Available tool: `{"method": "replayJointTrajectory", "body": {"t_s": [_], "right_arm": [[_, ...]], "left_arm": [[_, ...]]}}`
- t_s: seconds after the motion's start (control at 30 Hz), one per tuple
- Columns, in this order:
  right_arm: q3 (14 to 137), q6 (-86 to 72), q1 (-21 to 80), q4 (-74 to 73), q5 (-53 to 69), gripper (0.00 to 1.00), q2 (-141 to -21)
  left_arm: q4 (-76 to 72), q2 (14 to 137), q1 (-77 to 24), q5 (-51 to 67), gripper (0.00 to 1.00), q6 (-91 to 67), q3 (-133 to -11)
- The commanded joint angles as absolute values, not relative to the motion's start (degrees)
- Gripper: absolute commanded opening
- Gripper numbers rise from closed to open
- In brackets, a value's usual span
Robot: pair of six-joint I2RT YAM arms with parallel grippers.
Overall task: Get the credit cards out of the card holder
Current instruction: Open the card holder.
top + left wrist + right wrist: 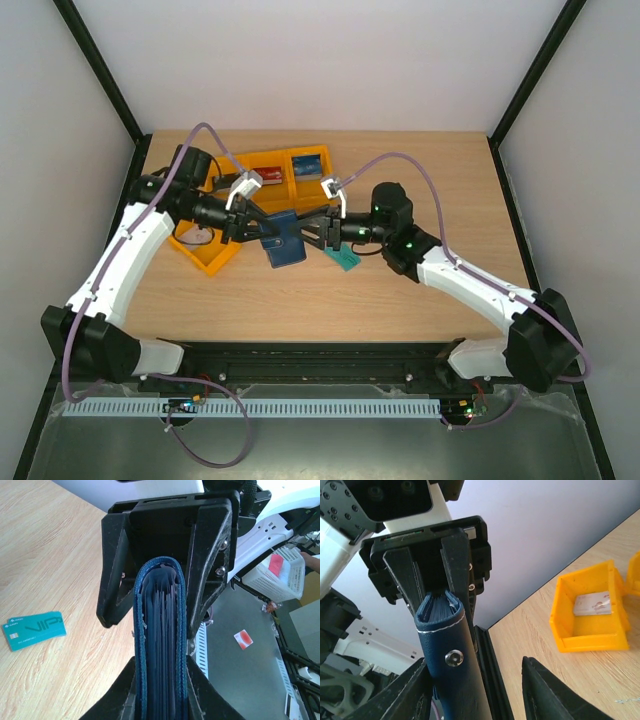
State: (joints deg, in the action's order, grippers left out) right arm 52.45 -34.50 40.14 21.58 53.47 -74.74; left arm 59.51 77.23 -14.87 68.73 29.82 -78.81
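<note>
The dark navy card holder hangs in the air between the two arms, closed, with its snap stud showing in the right wrist view. My left gripper is shut on it, one finger pressed on each cover. Thin dark sleeve edges show between the covers; no credit card can be told apart there. My right gripper is open: the holder lies by its left finger, and a wide gap separates it from the right finger.
A teal card lies on the wooden table under the right gripper. Orange bins stand at the back left with red and blue cards inside; another orange bin holds a pale card.
</note>
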Motion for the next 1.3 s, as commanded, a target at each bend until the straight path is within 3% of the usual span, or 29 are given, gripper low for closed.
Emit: {"method": "replayJointTrajectory", "body": {"t_s": [0.0, 0.1, 0.2, 0.23, 0.3, 0.33, 0.37, 0.43, 0.63, 0.97, 1.27], "right_arm": [[52.32, -34.99, 41.18, 24.61, 57.08, 0.45, -75.09], [52.50, -34.40, 42.61, 24.12, 57.69, 0.38, -75.76], [53.35, -32.64, 44.03, 22.07, 57.49, 0.13, -76.14], [53.36, -32.48, 44.03, 21.57, 56.51, 0.03, -75.78], [53.41, -31.49, 44.00, 19.71, 50.92, 0.02, -74.33], [53.54, -31.20, 44.03, 18.60, 48.02, 0.02, -73.53], [53.80, -31.21, 44.04, 17.61, 44.48, 0.02, -72.82], [54.49, -33.51, 44.10, 16.32, 37.61, 0.02, -72.09], [54.77, -42.01, 44.84, 19.36, 28.85, 0.02, -72.30], [56.60, -42.26, 48.54, 18.90, 28.40, 0.02, -74.53], [56.23, -43.30, 48.60, 19.43, 29.23, 0.02, -72.45]], "left_arm": [[60.99, 75.91, -15.15, 72.20, 0.03, 32.50, -81.07], [60.11, 75.94, -15.14, 71.92, 0.03, 31.45, -80.81], [58.66, 75.81, -15.18, 71.23, 0.05, 29.99, -80.68], [57.80, 75.70, -15.14, 70.59, 0.16, 29.11, -80.64], [54.56, 75.15, -15.06, 67.71, 0.58, 25.28, -79.76], [52.26, 74.82, -15.08, 64.95, 0.71, 22.78, -78.87], [50.48, 74.58, -15.06, 62.71, 0.80, 20.36, -77.98], [47.54, 74.40, -15.20, 59.02, 0.87, 17.32, -76.29], [43.02, 74.79, -17.40, 47.16, 0.88, 12.09, -75.12], [39.13, 75.76, -19.32, 36.18, 0.88, 7.93, -74.53], [35.18, 75.67, -19.34, 9.24, 0.78, 5.74, -72.97]]}}
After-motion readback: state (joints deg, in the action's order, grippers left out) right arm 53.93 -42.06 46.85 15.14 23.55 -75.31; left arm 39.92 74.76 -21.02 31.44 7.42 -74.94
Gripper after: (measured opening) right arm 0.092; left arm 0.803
